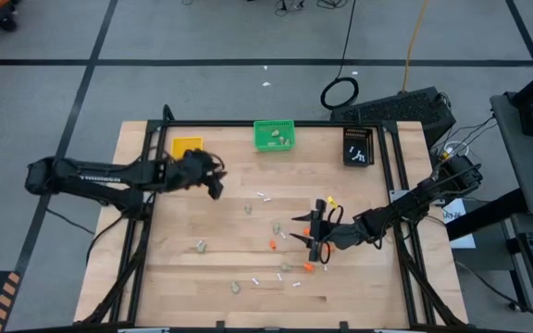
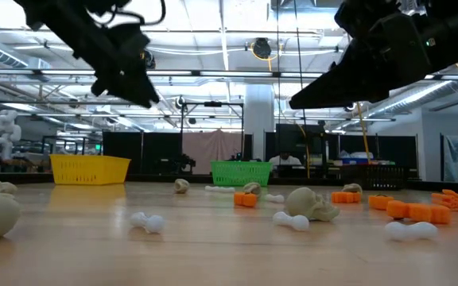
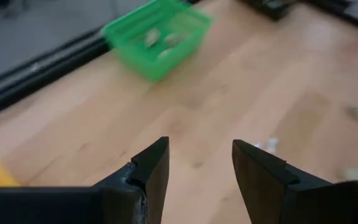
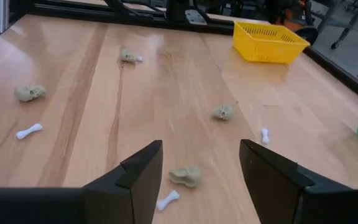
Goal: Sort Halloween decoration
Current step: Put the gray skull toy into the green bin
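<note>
The Halloween decoration lies scattered on the wooden table: beige lumps (image 1: 202, 245) (image 4: 186, 175), white sticks (image 1: 265, 196) (image 4: 28, 130) and orange bits (image 1: 272, 244) (image 2: 246, 199). My left gripper (image 1: 216, 185) (image 3: 197, 152) hangs open and empty above the table's far left part, near the yellow bin (image 1: 186, 146). My right gripper (image 1: 305, 236) (image 4: 201, 155) is open and empty over the table's right middle, above the scattered pieces. One beige lump and a white stick (image 4: 168, 199) lie on the table just ahead of its fingers.
Three small bins stand along the far edge: yellow, green (image 1: 274, 136) (image 3: 160, 37) with beige lumps inside, and black (image 1: 358, 146) with white sticks inside. A black frame (image 1: 146, 231) runs along the table's sides. Bare wood lies between the bins and the pieces.
</note>
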Tool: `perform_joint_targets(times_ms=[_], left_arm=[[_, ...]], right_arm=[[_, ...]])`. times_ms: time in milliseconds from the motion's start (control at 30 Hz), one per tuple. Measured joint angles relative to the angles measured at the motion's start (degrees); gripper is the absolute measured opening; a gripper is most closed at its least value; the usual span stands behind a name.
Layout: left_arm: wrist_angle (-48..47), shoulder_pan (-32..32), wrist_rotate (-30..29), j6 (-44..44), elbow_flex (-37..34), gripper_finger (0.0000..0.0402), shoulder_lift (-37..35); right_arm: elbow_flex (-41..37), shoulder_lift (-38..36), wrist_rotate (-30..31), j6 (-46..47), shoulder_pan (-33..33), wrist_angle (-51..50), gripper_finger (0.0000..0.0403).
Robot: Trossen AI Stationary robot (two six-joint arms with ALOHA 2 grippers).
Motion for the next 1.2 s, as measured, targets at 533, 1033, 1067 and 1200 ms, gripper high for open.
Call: perform_joint_targets(times_ms=[533,1033,1067,1200], left_arm=[[5.8,-39.2,-10.7,-11.2,0.5,0.0173,13.9],[-8.0,-55.8,-7.9,-25.4,1.0,0.0173,22.4],[-10.1,-56.1,-7.6,-27.5,1.0,0.0173,22.7],[-15.7,-57.2,-7.7,-33.7,1.0,0.0173,23.1]], right_arm=[[0.0,0.0,0.0,8.8,0.0,-5.1,0.0199],[0.0,0.0,0.1,9.6,0.0,-5.0,0.0199],[0.0,0.0,0.1,9.6,0.0,-5.0,0.0199],[0.0,0.0,0.1,9.6,0.0,-5.3,0.0199]])
